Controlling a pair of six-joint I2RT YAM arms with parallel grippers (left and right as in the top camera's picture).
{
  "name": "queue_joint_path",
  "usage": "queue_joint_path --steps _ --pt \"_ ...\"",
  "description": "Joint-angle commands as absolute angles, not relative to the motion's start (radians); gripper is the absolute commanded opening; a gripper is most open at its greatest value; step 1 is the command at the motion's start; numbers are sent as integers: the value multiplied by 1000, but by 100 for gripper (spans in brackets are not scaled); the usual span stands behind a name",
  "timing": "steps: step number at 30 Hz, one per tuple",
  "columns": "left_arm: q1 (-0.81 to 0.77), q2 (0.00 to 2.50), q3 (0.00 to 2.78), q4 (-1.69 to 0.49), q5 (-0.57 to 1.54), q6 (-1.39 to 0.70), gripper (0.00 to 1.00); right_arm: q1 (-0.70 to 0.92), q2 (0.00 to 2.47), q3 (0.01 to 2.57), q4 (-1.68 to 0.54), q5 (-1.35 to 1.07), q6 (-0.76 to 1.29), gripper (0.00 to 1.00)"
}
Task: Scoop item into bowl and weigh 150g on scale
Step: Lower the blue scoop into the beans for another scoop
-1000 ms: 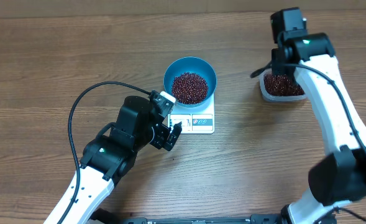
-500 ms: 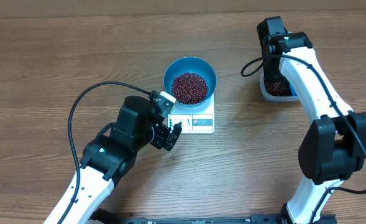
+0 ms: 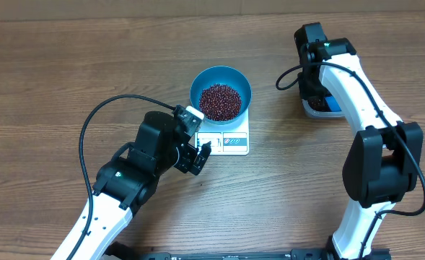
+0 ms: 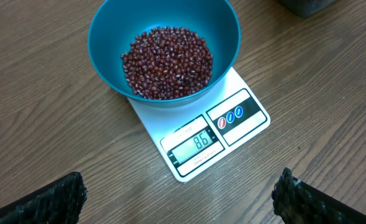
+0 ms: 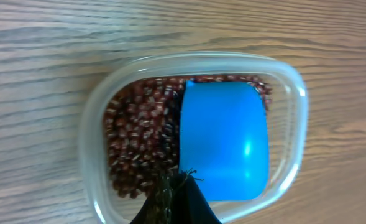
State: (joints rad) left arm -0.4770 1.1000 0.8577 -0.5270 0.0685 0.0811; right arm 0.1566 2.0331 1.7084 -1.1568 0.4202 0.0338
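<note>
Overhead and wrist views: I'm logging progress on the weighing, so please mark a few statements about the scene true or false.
1. The bowl, with beans in it, sits on the scale. True.
2. The scale's display reads 150. False: it shows 86.
3. The left gripper has its jaws clamped on the bowl's rim. False: its jaws stand wide apart beside the scale and hold nothing.
4. The right gripper holds the scoop within the rim of the tub, which has beans in it. True.
</note>
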Motion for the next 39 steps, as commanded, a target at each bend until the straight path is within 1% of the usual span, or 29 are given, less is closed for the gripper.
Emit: queue_joint_path --steps 1,11,22,30,39 --pt "-472 1104 855 -523 79 89 99 150 2052 1719 -1158 310 25 3" --pt "-472 1104 855 -522 79 89 100 83 2042 1723 -1124 120 23 4" --pt "-472 1104 855 -522 79 89 100 -26 2042 1724 -1118 -88 -36 4" --pt "-472 1104 855 -522 79 89 100 -74 2042 1724 -1121 -118 -58 4" --pt "-472 1104 855 -523 79 89 100 -92 2042 1724 -1118 -118 -88 4"
